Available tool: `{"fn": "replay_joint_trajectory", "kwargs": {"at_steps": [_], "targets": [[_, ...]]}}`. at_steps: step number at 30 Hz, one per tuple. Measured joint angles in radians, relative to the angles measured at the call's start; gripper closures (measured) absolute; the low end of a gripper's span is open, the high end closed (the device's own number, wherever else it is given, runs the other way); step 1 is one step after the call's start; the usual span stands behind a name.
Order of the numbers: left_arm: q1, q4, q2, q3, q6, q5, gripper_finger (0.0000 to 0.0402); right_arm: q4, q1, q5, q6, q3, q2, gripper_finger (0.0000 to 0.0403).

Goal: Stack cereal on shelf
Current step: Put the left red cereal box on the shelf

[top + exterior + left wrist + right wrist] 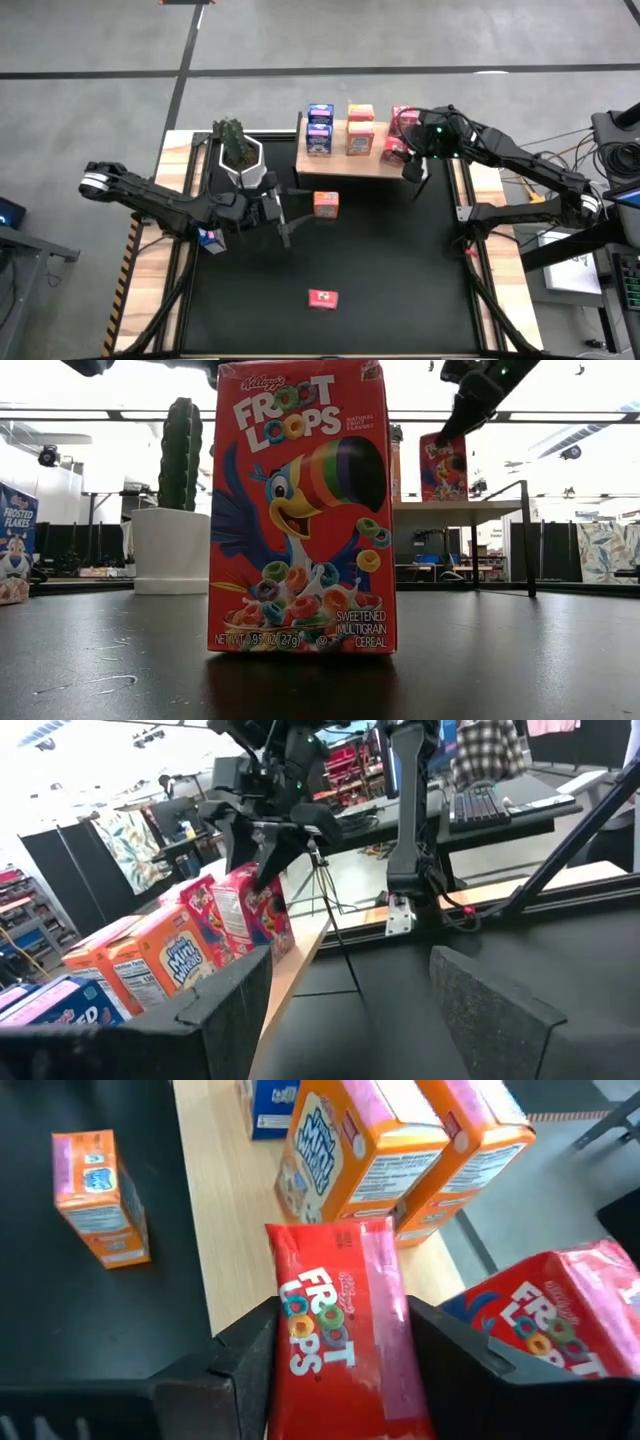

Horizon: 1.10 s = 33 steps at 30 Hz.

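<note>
box in my right fingers: a red Froot Loops box (345,1330), held upright, slightly tilted, printed face toward the front of the table, over the right end of the shelf (340,162)

right gripper (340,1355): fingers pressed onto the two long sides of that red box, pinching it; in the low view it hangs up high by the shelf

right arm pose: stretched in from the right side of the table, elbow out, wrist bent down over the shelf's right end

shelf contents: blue boxes (320,128) stacked at the left, orange Mini-Wheats boxes (360,128) stacked in the middle, another red Froot Loops box (560,1315) already at the right, just behind the one I'm holding

what's in the way: that second red box sits close behind mine, the orange stack to the left, and the right side is open

loose boxes: one orange box (326,204) upright on the black mat (400,270) just in front of the shelf; one red box (322,298) standing near the front edge, filling the low view; one blue box (211,238) by the left arm

left gripper (285,215): fingers spread, nothing between them, low over the mat beside the orange box

plant pot (240,160): white pot with a cactus, left of the shelf
</note>
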Motion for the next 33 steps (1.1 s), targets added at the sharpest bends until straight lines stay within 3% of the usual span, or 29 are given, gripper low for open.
{"fn": "replay_joint_trajectory", "kwargs": {"at_steps": [8,19,25,33], "targets": [[0.000,-0.002,0.004,0.000,0.000,0.000,0.0146,0.024,-0.017,0.002,0.005,-0.026,0.001,0.0172],[0.000,-0.002,0.004,0.000,0.011,0.000,0.0146,-0.002,-0.017,0.001,0.031,0.096,0.001,0.0159],[0.000,-0.008,0.004,0.000,0.047,0.000,0.0146,-0.073,0.008,-0.012,0.097,0.163,0.001,0.0193],[0.000,-0.011,0.002,0.000,0.106,0.000,0.0146,-0.178,0.078,-0.058,0.205,0.132,0.000,0.0294]]}}
